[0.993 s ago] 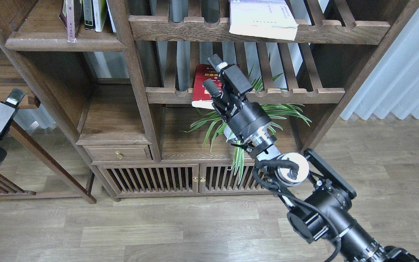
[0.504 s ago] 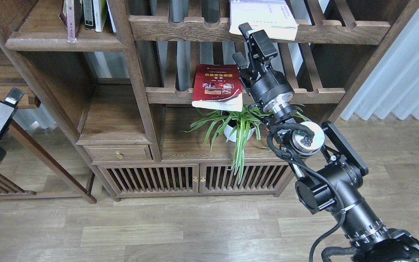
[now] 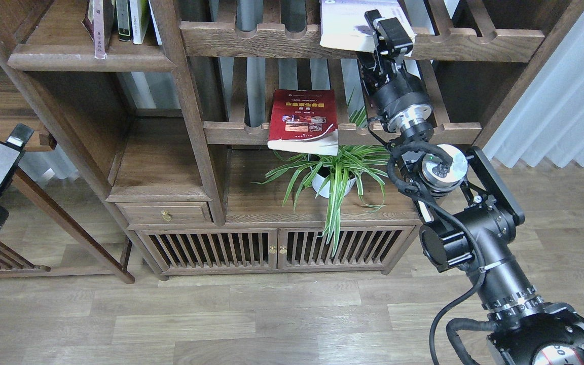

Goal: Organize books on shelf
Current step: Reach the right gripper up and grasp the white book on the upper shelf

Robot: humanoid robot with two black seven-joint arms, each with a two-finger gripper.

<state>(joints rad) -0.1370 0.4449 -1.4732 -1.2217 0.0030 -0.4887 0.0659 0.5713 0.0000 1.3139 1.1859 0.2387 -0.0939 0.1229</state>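
Dark-brown wood bookcase [image 3: 190, 116] fills the upper view. Solid flat shelf [image 3: 89, 62] at top left, rounded front edge; slatted racks to its right.

Right arm enters from the lower right corner and runs up and leftward in a long diagonal, elbow joint beside the lower rack's right end, wrist cylinder pointing up at the upper rack. Right pincer [image 3: 380, 35] sits at the front edge of the pale book [image 3: 358, 25], at its lower right corner. One finger overlaps the book's edge; whether it grips the book or only touches it, cannot tell.

Left arm shows only at the left border, low, well apart from the bookcase. Left pincer [image 3: 15, 136] points up and right; seen as one block, fingers not separable, so open or closed cannot tell.

Potted plant [image 3: 332, 175] on the cabinet worktop [image 3: 251, 203], below the lower rack.

Pale book lies flat on the upper rack, overhanging its front rail. Red book [image 3: 303, 119] lies on the lower rack, front edge hanging over the rail. Maroon book [image 3: 95, 23] stands upright on the solid shelf, beside other upright books.
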